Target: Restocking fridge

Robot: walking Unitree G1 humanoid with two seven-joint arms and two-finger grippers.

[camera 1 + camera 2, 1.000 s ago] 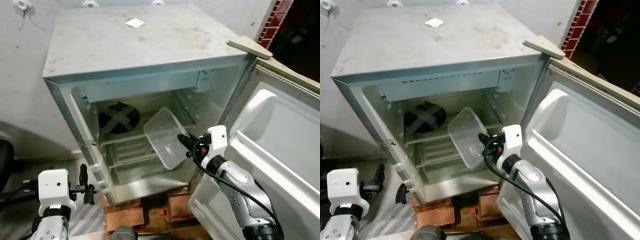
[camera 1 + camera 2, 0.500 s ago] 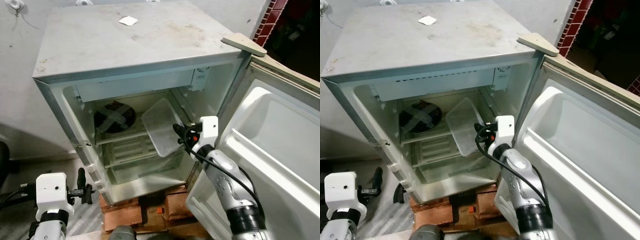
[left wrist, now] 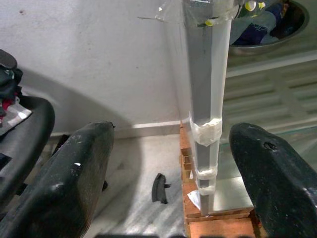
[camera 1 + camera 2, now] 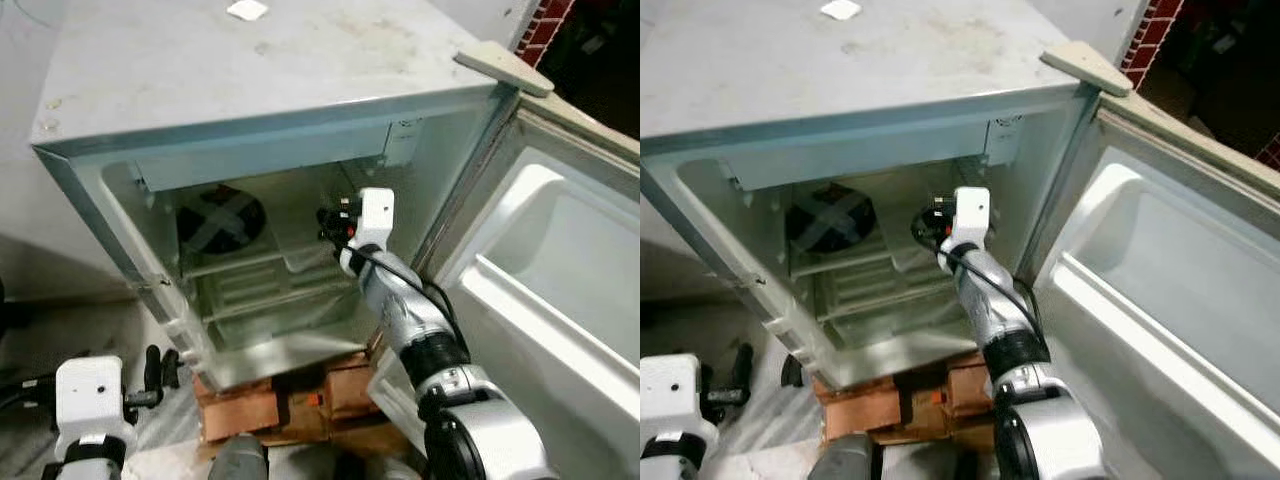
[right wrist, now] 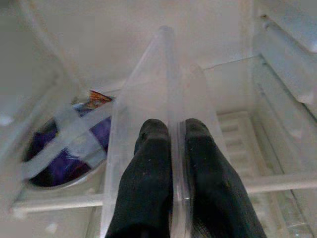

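The small grey fridge stands with its door swung wide to the right. My right gripper reaches inside at upper-shelf height, shut on the rim of a clear plastic container. In the right wrist view its two black fingers pinch the container's edge, and the tub stands tilted over the wire shelf. A steel bowl sealed with crossed tape sits on the same shelf to the left of the container. My left gripper hangs low beside the fridge's left corner, open and holding nothing.
The fridge rests on red bricks. A white scrap lies on the fridge top, and a beige wedge sits at the door hinge. The grey fridge corner post shows between the left fingers. A brick wall is at the far right.
My right arm has pushed the container from the fridge opening deep inside, over the upper shelf beside the bowl. The camera has moved closer and now looks down more steeply.
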